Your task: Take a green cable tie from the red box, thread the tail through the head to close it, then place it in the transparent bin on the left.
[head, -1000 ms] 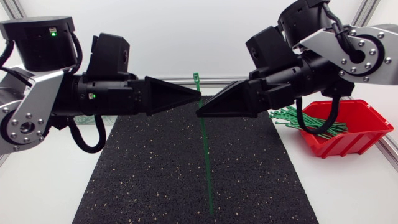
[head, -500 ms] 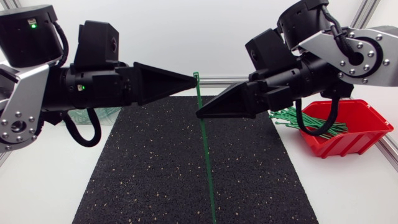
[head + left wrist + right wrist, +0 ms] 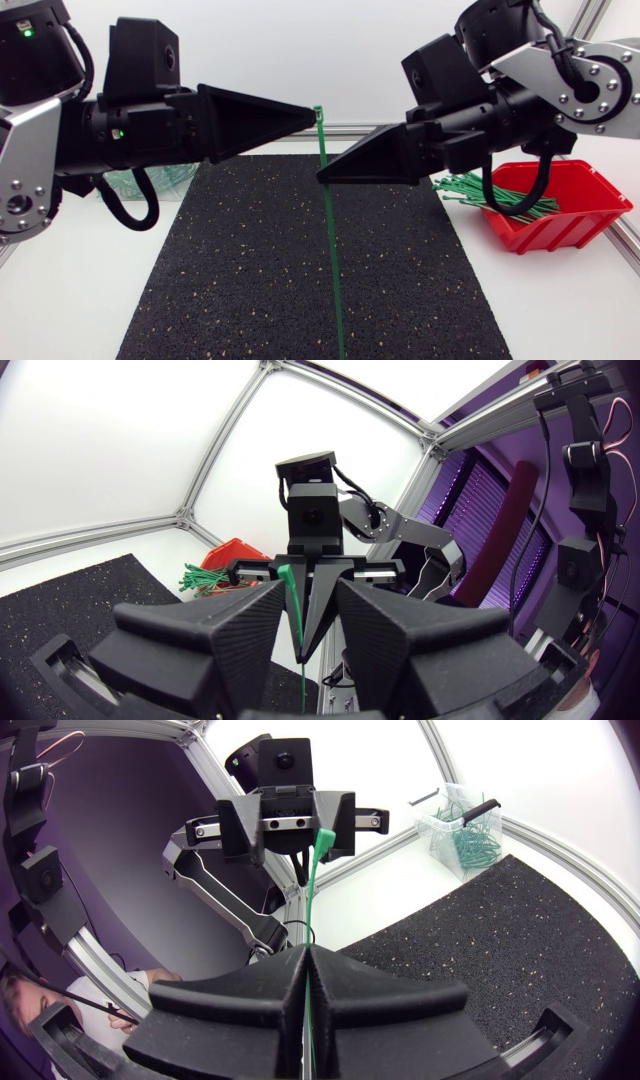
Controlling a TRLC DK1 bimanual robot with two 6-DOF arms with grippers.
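Green cable tie: upright over the bench's middle, clamped in right jaws; left jaws narrowly parted beside its head; threading in hand; tail must next be brought to head.

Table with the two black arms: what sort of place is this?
Probably a robotics lab test bench: a left arm and a right arm over a black speckled mat, beside a red box of green cable ties.

Our right gripper holds the cable tie upright above the mat's middle. Our left gripper sits at the tie's head, left side. Box right of mat, bin left, behind our left arm.
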